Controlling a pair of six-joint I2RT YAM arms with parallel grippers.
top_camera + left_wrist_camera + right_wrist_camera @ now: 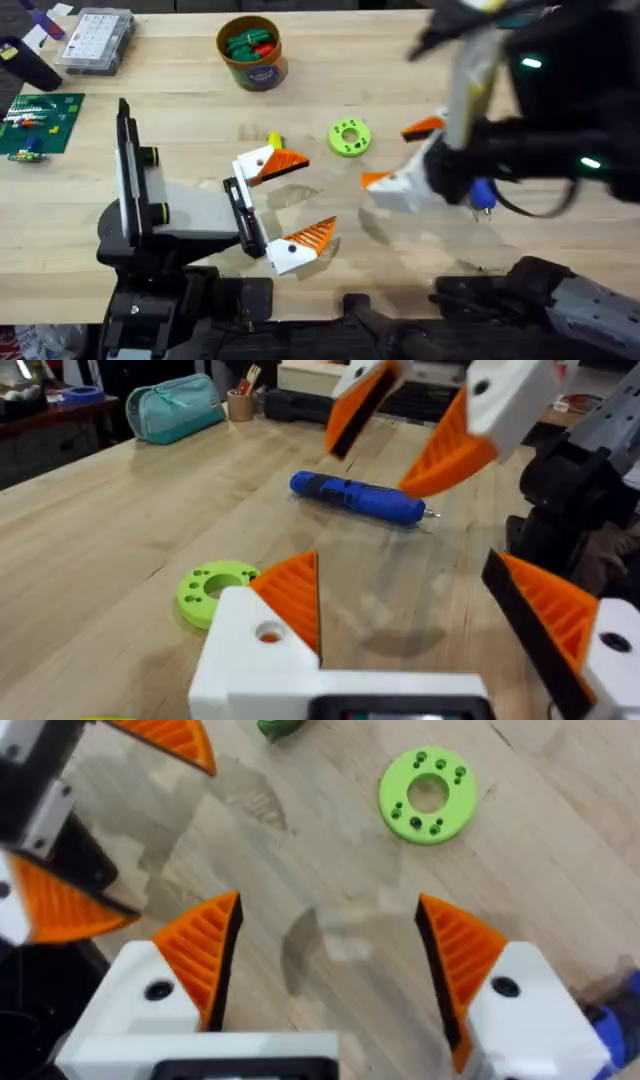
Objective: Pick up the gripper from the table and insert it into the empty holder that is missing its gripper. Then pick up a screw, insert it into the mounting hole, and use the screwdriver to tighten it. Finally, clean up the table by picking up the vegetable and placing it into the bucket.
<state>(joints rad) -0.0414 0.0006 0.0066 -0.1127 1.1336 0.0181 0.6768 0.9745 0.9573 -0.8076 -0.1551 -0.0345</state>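
At the far left a green circuit board [40,122] lies near a clear parts box [95,40]. The left gripper [290,208] hovers wide open, holding nothing. Behind it stands the bucket [252,52]. The vegetable [349,137] lies flat mid-table. The right gripper [400,155] gapes wide, empty, with the screwdriver [357,498] lying beside it.
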